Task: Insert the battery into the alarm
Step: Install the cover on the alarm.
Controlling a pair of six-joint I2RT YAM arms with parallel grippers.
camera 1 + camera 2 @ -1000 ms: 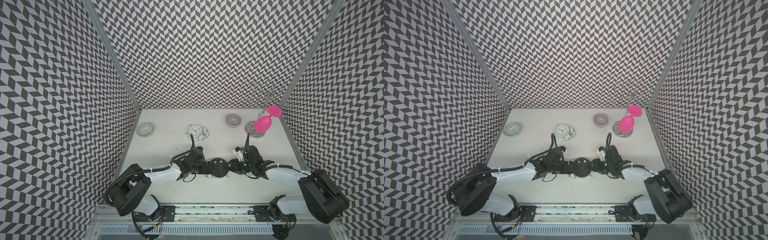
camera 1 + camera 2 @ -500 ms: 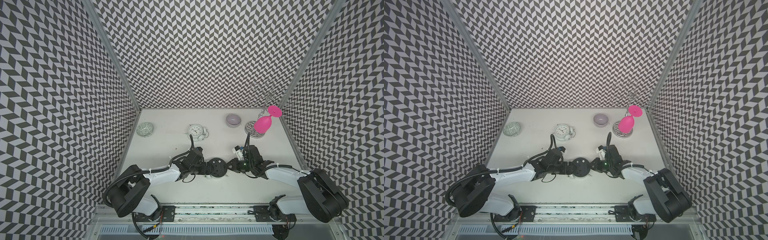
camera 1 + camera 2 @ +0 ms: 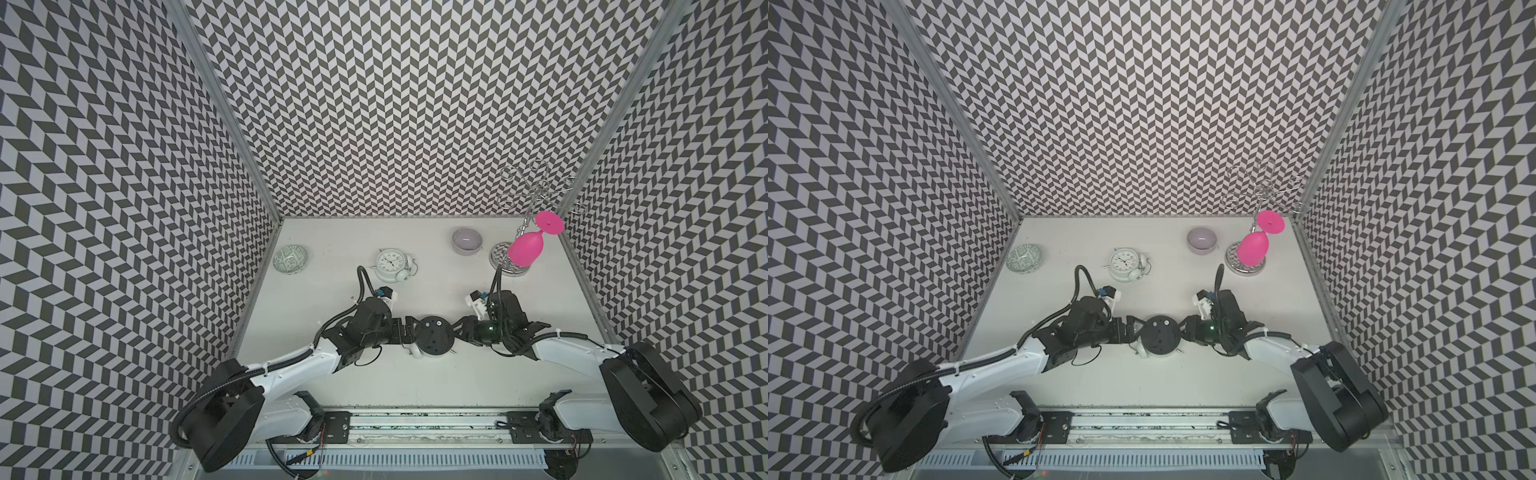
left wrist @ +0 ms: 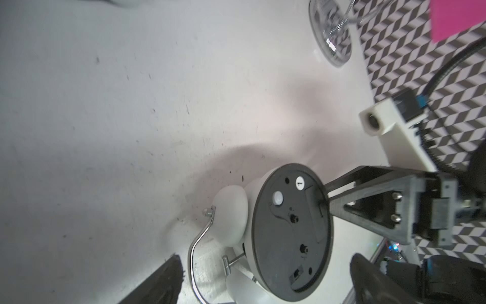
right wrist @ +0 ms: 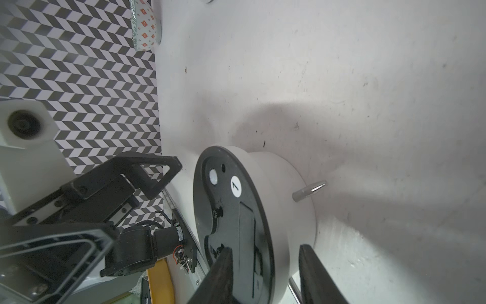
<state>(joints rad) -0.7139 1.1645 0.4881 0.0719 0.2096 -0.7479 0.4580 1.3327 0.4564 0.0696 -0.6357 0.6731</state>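
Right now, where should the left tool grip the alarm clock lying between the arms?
On the alarm clock, probably the white side wall, approached from the left arm's side, where the left tool stands open. It lies face down, wall exposed; avoid the bells and keep the black back clear.

Patterned bowl [image 3: 290,259], lilac bowl [image 3: 467,240], pink goblet [image 3: 527,248] hanging on rack [image 3: 500,257].

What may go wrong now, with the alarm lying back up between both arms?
1. The alarm lies back up; the right gripper, jaws astride its rim, might tip or slide it.
2. The battery cover looks closed, so insertion may stall.
3. The open left gripper, close beside, may bump it.
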